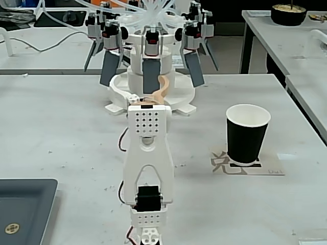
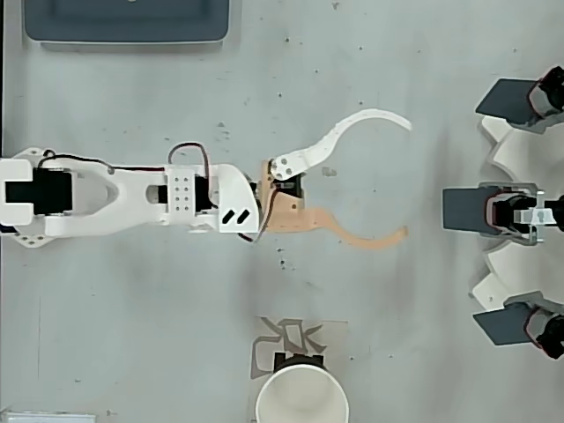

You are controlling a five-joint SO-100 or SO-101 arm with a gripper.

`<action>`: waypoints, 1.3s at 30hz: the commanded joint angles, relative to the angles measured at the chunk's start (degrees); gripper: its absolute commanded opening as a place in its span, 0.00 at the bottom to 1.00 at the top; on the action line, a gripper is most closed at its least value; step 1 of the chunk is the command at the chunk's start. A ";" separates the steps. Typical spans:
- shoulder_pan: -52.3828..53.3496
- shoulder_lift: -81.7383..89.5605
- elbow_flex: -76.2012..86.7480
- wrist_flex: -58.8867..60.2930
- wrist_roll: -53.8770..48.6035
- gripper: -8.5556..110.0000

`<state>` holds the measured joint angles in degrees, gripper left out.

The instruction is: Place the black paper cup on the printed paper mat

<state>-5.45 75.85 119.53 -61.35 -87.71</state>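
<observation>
The black paper cup [image 1: 248,133] stands upright on the printed paper mat [image 1: 220,162], its base covering the mat's bars; the grey character shows at the cup's 9 o'clock in the fixed view. In the overhead view the cup [image 2: 302,401] sits at 6 o'clock on the tabletop [image 2: 132,308]. The hand [image 2: 408,179] is released: its white and tan curved fingers are spread wide, empty, well apart from the cup at its 1 o'clock. A dark grey tray [image 2: 128,21] lies at 11 o'clock.
</observation>
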 commanded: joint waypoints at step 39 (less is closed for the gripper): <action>3.43 -9.58 -17.14 5.80 0.26 0.20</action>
<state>-2.90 65.04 105.21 -55.72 -87.80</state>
